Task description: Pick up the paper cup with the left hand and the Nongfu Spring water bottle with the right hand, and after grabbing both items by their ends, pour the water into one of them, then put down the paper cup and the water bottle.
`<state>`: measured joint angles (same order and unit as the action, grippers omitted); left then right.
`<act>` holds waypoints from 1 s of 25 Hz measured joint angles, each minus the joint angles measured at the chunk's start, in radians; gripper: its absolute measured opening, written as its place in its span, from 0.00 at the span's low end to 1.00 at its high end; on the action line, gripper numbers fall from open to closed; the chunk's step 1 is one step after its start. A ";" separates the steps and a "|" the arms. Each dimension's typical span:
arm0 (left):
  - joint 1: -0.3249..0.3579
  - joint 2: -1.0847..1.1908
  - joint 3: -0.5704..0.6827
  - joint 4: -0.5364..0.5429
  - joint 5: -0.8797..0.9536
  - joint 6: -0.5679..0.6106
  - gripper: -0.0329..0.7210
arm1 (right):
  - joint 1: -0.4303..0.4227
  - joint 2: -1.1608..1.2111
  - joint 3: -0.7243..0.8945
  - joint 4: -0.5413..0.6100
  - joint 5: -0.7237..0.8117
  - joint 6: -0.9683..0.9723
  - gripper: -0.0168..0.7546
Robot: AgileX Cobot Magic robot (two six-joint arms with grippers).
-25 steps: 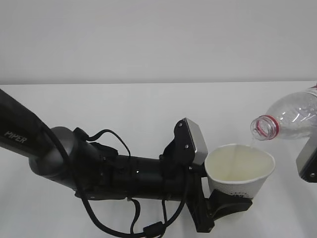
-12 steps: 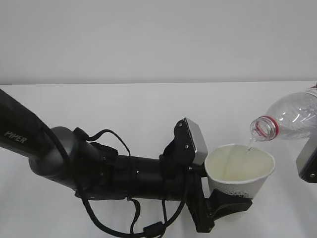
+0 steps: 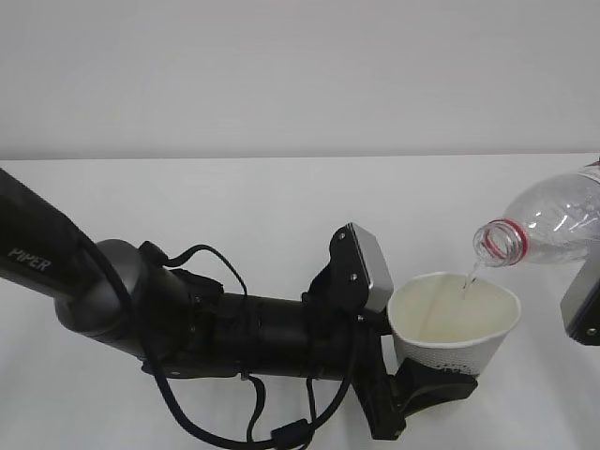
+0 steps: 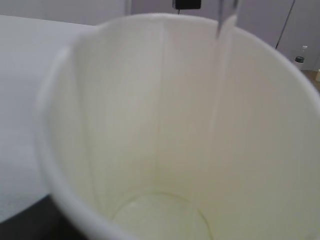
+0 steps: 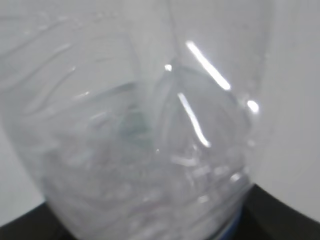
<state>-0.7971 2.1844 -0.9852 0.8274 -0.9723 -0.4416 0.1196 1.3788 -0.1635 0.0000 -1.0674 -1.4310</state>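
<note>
Left hand (image 3: 427, 389) clamps the cup (image 3: 454, 328) at its base; right hand (image 3: 583, 309) at frame edge grips the tilted bottle (image 3: 548, 225). Bottle mouth sits just above the cup's far rim, thin water (image 3: 469, 277) stream falling inside. Bare worktop (image 3: 234, 206) behind.

My white desk (image 3: 234, 216) runs far back to a plain pale grey wall (image 3: 281, 75). Light falls soft and even. Beyond, at the far right, grey panels (image 4: 300, 25) stand blurred.
</note>
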 joint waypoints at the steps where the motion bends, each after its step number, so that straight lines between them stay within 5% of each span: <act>1: 0.000 0.000 0.000 0.000 0.000 0.000 0.75 | 0.000 0.000 0.000 0.000 0.000 -0.002 0.59; 25: 0.000 0.000 0.000 -0.006 0.000 0.000 0.75 | 0.000 0.000 0.000 0.000 -0.004 -0.002 0.59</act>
<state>-0.7971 2.1844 -0.9852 0.8219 -0.9723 -0.4416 0.1196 1.3788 -0.1635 0.0000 -1.0710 -1.4333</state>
